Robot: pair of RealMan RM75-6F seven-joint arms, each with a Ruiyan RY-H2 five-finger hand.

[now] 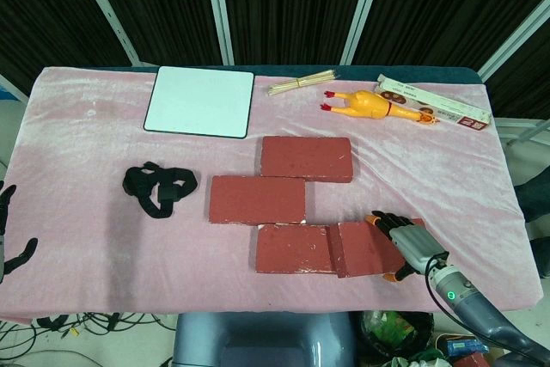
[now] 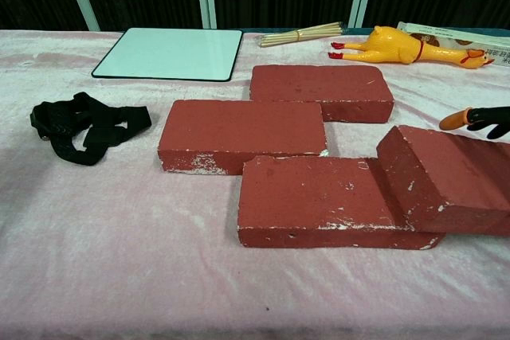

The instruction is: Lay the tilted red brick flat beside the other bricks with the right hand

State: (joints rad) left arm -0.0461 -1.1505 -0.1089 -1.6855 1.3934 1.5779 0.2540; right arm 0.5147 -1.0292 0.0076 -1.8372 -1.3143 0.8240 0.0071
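Observation:
Three red bricks lie flat on the pink cloth: a back one (image 1: pixel 307 158), a middle one (image 1: pixel 258 199) and a front one (image 1: pixel 295 248). The tilted red brick (image 1: pixel 365 248) (image 2: pixel 446 177) leans with its left edge on the right end of the front brick (image 2: pixel 315 197). My right hand (image 1: pixel 406 242) straddles the tilted brick's right end, fingers over the far edge and thumb at the near edge. In the chest view only its fingertips (image 2: pixel 478 119) show behind the brick. My left hand (image 1: pixel 7 238) hangs at the table's left edge, fingers apart, holding nothing.
A white board (image 1: pixel 200 101) lies at the back left and a black strap (image 1: pixel 159 188) left of the bricks. Wooden sticks (image 1: pixel 301 83), a yellow rubber chicken (image 1: pixel 374 104) and a long box (image 1: pixel 434 102) lie at the back right. The table's front edge runs just below the front brick.

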